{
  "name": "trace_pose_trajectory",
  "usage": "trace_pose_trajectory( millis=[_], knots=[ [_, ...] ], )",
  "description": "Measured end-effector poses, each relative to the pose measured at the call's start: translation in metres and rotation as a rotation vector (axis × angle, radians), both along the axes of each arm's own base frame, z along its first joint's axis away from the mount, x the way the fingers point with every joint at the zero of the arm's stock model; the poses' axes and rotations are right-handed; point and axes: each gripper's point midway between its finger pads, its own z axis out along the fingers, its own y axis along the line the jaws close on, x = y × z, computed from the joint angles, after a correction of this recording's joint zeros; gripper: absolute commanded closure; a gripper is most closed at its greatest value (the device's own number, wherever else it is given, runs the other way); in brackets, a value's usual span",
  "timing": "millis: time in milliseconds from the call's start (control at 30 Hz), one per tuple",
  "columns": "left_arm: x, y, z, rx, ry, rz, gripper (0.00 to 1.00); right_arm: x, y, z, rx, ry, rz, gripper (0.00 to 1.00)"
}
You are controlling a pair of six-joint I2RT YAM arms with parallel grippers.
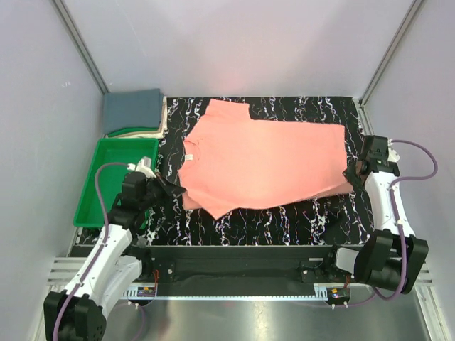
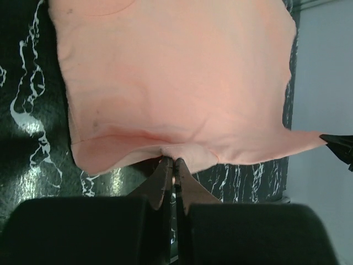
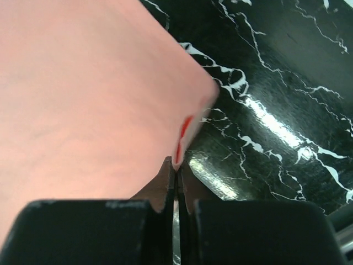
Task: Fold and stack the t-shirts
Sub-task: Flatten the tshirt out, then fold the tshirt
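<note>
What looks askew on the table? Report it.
The salmon-pink cloth t-shirt lies slanted across the black marbled table, its edge puckered where the left gripper pinches it; the right gripper pinches a corner.

A salmon-pink cloth t-shirt (image 2: 176, 83) fills the upper frame, lying on a black white-veined tabletop (image 2: 27, 110). At bottom centre the left gripper (image 2: 172, 161) pinches its puckered lower edge. At the right edge a dark pointed shape (image 2: 339, 146) meets the shirt's stretched corner, perhaps gripping it.

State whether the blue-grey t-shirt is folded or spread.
Folded: the blue-grey t-shirt lies as a compact rectangle at the far left, behind the green tray.
</note>
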Motion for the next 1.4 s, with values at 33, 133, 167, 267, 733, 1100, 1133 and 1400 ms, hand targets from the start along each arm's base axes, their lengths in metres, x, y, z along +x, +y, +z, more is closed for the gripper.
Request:
trace_pose_trajectory(
  millis=[33, 133, 167, 267, 733, 1100, 1133, 1400],
  knots=[
    [-0.003, -0.001, -0.008, 0.001, 0.019, -0.008, 1.00, -0.003, -0.002, -0.008, -0.001, 0.022, -0.013, 1.00],
    [-0.011, -0.005, -0.028, 0.009, 0.067, -0.035, 1.00, -0.008, -0.005, -0.025, 0.012, 0.070, -0.055, 1.00],
    [-0.013, -0.006, -0.032, 0.011, 0.079, -0.043, 1.00, -0.011, -0.008, -0.030, 0.022, 0.084, -0.077, 1.00],
    [-0.017, -0.008, -0.038, 0.020, 0.095, -0.072, 1.00, -0.018, -0.018, -0.044, 0.058, 0.120, -0.148, 1.00],
    [0.037, -0.018, 0.001, 0.088, 0.080, -0.121, 1.00, -0.026, -0.021, -0.056, 0.077, 0.165, -0.180, 1.00],
    [0.121, -0.031, -0.006, 0.152, 0.162, -0.143, 1.00, -0.007, -0.033, -0.062, 0.068, 0.154, -0.177, 1.00],
    [0.130, -0.032, -0.008, 0.163, 0.173, -0.140, 1.00, -0.005, -0.035, -0.064, 0.068, 0.154, -0.181, 1.00],
    [0.167, -0.036, -0.014, 0.200, 0.207, -0.145, 1.00, -0.009, -0.052, -0.087, 0.086, 0.206, -0.234, 1.00]
  ],
)
